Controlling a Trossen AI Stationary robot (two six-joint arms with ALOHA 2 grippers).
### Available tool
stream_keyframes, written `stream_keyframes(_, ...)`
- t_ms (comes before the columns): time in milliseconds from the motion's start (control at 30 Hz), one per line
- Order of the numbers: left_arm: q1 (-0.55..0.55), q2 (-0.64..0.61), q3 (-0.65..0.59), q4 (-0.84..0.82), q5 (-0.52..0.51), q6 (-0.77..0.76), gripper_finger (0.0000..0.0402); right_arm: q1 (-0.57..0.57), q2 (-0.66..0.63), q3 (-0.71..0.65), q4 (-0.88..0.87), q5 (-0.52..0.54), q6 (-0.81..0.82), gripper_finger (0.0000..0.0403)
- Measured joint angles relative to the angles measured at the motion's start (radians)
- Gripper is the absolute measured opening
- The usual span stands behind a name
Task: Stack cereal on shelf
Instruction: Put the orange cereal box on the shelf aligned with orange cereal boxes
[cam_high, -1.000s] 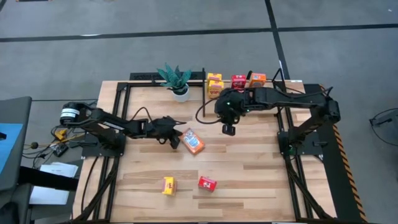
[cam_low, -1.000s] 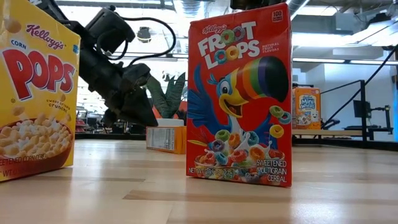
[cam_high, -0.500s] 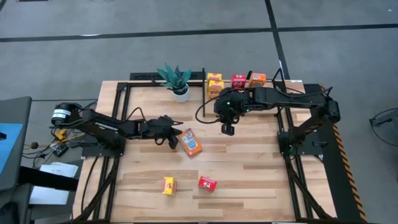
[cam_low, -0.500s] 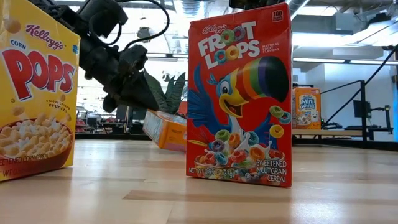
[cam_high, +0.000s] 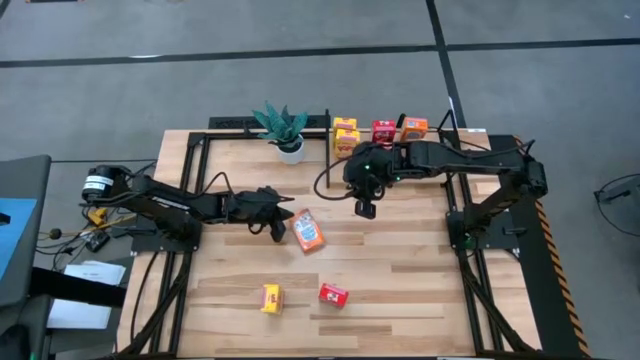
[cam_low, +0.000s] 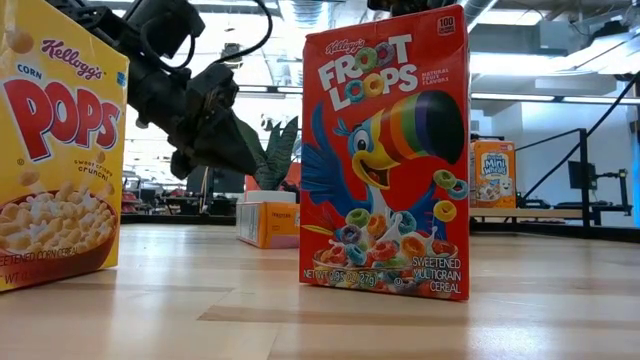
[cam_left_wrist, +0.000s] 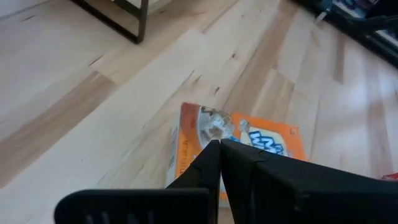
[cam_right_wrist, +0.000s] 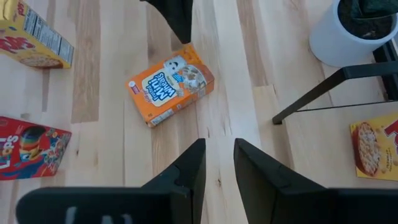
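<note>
With my left gripper (cam_high: 283, 230) pinched shut, empty, beside the flat orange cereal box (cam_high: 309, 231) mid-table, I should nudge gently, keeping it square.

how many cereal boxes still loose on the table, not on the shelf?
3: orange box lying mid-table by the left end effector; yellow box and red box near the front edge.
</note>
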Motion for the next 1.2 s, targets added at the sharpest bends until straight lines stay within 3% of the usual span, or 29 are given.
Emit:
stream_keyframes(367,-0.027,0.009,-0.002,-0.094,-0.102,0.028,0.0032,0.002,0.000,0.000,0.000,0.000,0.002,0.0108)
stream_keyframes(633,-0.061,0.017,-0.004,-0.087,-0.135,0.005,0.0008,0.002,0.000,0.000,0.000,0.000,-0.002,0.0108)
stream_keyframes(900,-0.066,0.017,-0.155,0.189,-0.129,-0.044,0.0000,0.000,0.000,0.000,0.003,0.000,-0.009,0.0108)
stream_keyframes(1200,-0.066,0.017,-0.169,0.254,-0.141,0.002,0.0000,0.000,0.000,0.000,0.010,0.000,-0.002,0.0108)
